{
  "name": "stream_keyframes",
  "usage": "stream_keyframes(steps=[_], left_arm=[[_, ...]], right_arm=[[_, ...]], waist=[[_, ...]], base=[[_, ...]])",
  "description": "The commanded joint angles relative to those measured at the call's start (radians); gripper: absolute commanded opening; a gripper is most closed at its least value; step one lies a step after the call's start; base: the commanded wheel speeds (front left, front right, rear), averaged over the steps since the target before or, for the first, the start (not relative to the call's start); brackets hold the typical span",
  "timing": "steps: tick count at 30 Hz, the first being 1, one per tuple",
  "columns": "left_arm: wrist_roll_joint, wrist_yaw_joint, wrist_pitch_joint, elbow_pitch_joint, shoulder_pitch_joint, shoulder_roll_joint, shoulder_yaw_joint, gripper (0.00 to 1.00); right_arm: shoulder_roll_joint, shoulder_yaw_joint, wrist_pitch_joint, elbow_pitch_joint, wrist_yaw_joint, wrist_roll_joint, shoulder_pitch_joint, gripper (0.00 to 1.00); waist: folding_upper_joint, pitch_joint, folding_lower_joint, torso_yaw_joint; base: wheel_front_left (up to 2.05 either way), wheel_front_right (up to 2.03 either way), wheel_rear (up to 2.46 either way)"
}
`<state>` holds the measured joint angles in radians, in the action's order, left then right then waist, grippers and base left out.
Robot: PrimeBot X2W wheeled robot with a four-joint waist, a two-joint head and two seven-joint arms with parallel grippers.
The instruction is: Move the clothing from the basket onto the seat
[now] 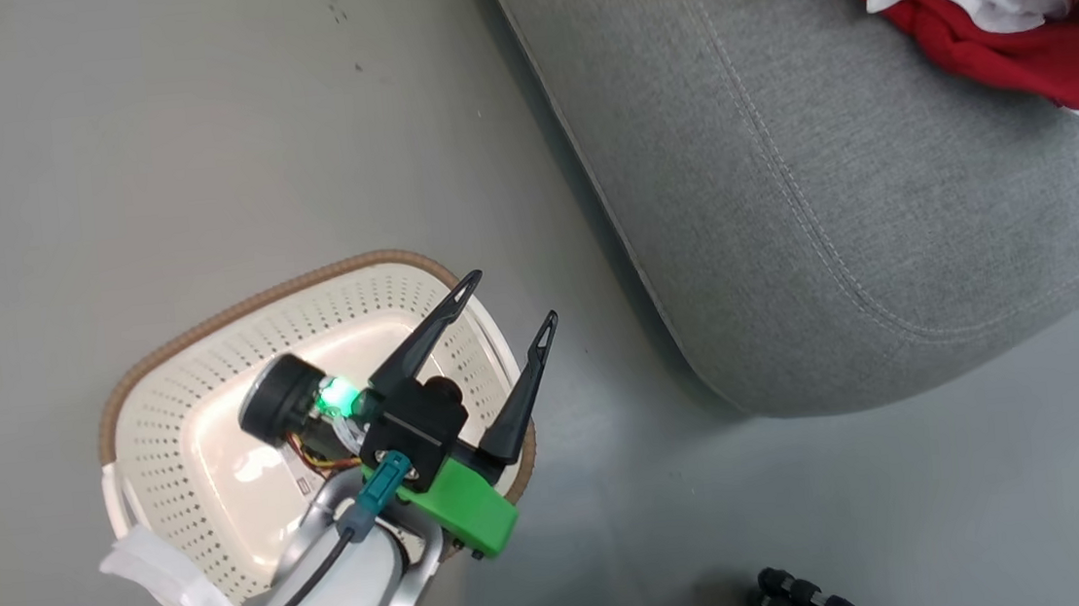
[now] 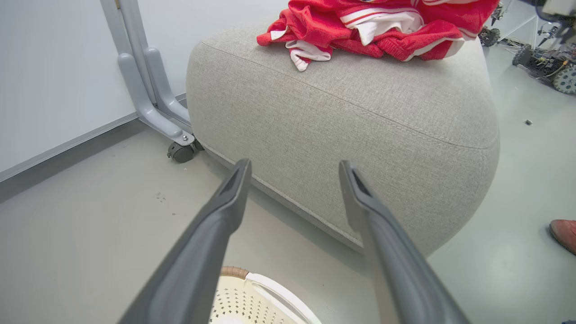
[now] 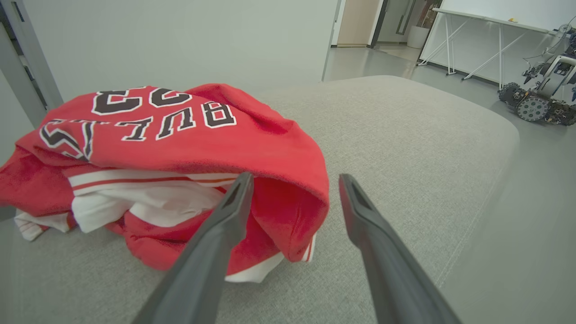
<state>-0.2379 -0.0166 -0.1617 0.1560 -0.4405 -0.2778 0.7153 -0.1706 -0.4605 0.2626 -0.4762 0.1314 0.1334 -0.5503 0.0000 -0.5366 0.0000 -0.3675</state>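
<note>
- Over the seat (image 3: 405,135), the right hand (image 3: 294,180) stands with its two fingers spread wide, gripping nothing. Its tips point at the near edge of the clothing (image 3: 180,135), and whether one finger brushes the red fabric I cannot tell.
- On the robot's left, the left hand (image 1: 514,295) hangs above the basket (image 1: 152,454), fingers equally wide apart, empty.
- The clothing lies in one slack heap on the seat's top: the jersey (image 3: 157,117) with black-and-white lettering uppermost, plainer red with white trim bunched under it.
- The basket sits on the floor (image 1: 95,137) just beside the seat; what shows of its inside past the left wrist is bare plastic.
- Step in hand, as I judge it: the putting-down on the seat, and with the basket seemingly emptied the task looks at or near its end.
- The next move calls for drawing the right hand straight clear of the heap so no finger snags a fold and drags it toward the edge. A look into the basket's hidden corner would settle that nothing is left.
</note>
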Motion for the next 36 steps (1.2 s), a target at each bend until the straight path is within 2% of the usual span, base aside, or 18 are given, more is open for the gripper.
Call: stream_keyframes(steps=[1,8,13,19,22,28,32,36], left_arm=[[-0.020,0.007,-0.017,0.018,0.020,0.023,-0.006,1.00],[-0.104,0.049,-0.082,0.122,0.079,0.105,-0.056,1.00],[-0.155,0.089,-0.102,0.183,0.139,0.149,-0.126,1.00],[-0.176,0.029,-0.103,0.139,0.232,0.176,-0.235,1.00],[-0.146,0.015,-0.103,0.098,0.287,0.193,-0.315,1.00],[-0.087,0.042,-0.102,0.015,0.393,0.219,-0.490,1.00],[-0.036,0.040,-0.102,-0.053,0.444,0.226,-0.573,1.00],[-0.007,0.025,-0.102,-0.106,0.473,0.227,-0.595,1.00]], right_arm=[[0.007,-0.002,0.003,0.001,-0.001,-0.005,0.047,1.00],[0.067,0.058,0.003,-0.008,-0.001,0.011,0.223,1.00],[0.096,0.197,0.003,0.009,-0.001,0.038,0.316,1.00],[0.092,0.390,0.003,0.110,-0.001,0.069,0.387,1.00],[0.073,0.460,0.003,0.170,-0.001,0.077,0.411,1.00],[0.071,0.530,0.003,0.267,-0.001,0.069,0.446,1.00],[0.072,0.561,0.003,0.318,-0.001,0.063,0.463,1.00],[0.070,0.568,0.003,0.353,-0.001,0.058,0.483,1.00]], waist=[[0.0000,0.083,0.0000,0.041],[0.0000,0.223,0.0000,0.134],[0.0000,0.315,0.0000,0.201],[0.0000,0.404,0.0000,0.275],[0.0000,0.441,0.0000,0.302],[0.0000,0.484,0.0000,0.326],[0.0000,0.506,0.0000,0.327],[0.0000,0.517,0.0000,0.326]], base=[[0.00,0.00,0.00],[0.00,0.00,0.00],[0.00,0.00,0.00],[0.00,0.00,0.00],[0.00,0.00,0.00],[0.00,0.00,0.00],[0.00,0.00,0.00],[0.00,0.00,0.00]])
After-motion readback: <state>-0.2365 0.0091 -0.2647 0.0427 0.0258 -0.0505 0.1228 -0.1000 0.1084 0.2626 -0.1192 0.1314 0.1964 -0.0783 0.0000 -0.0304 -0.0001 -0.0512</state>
